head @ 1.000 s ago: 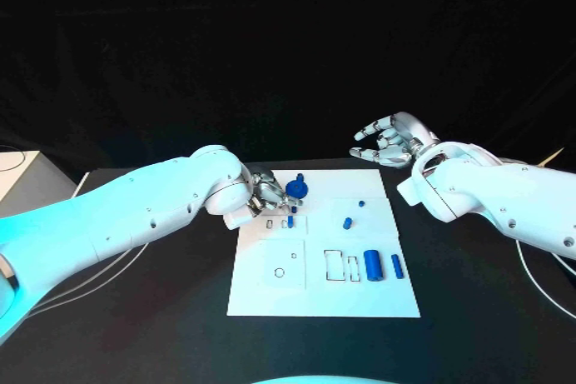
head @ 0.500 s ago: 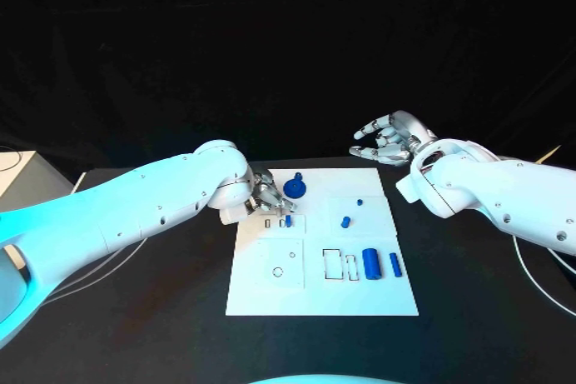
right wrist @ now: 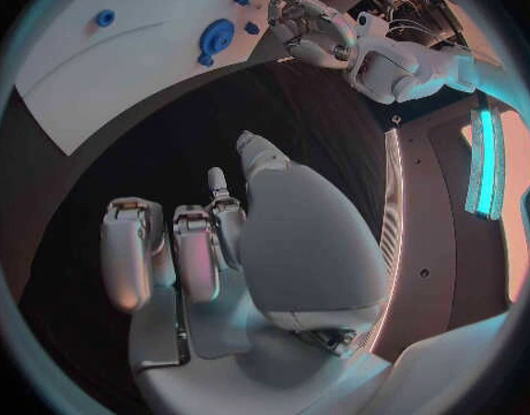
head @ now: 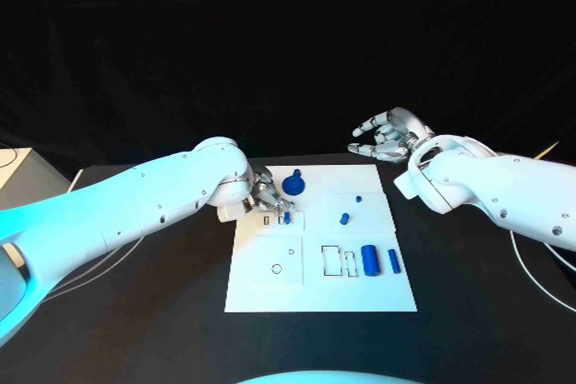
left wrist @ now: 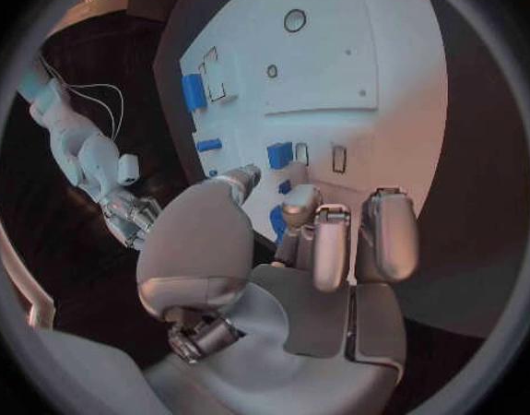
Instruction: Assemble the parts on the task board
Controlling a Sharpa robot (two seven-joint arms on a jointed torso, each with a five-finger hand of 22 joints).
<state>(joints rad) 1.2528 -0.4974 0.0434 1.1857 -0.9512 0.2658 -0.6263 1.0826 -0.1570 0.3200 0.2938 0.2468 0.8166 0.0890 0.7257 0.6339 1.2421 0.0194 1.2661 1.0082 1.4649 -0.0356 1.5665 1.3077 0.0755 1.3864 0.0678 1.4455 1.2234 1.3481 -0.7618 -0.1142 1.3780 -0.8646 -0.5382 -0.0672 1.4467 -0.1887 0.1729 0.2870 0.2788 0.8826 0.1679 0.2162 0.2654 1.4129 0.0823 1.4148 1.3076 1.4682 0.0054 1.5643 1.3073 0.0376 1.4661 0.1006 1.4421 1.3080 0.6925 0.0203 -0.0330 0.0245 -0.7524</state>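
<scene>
A small blue peg [head: 290, 220] stands by the left hand [head: 268, 193] over the task board [head: 322, 296] slots, far-left. Right hand [head: 386, 136] is held curled, nothing in it, beyond the far edge. Risk: peg could tilt w/ slight misalignment and be jammed or dropped.

White rectangular task board [head: 322, 296] flat on black table before me. Blue round disc part [head: 296, 185] near far edge. Small blue peg [head: 345, 219] mid-board. Large blue cylinder [head: 371, 260] and slimmer blue bar [head: 394, 261] side by side, near right edge.
</scene>
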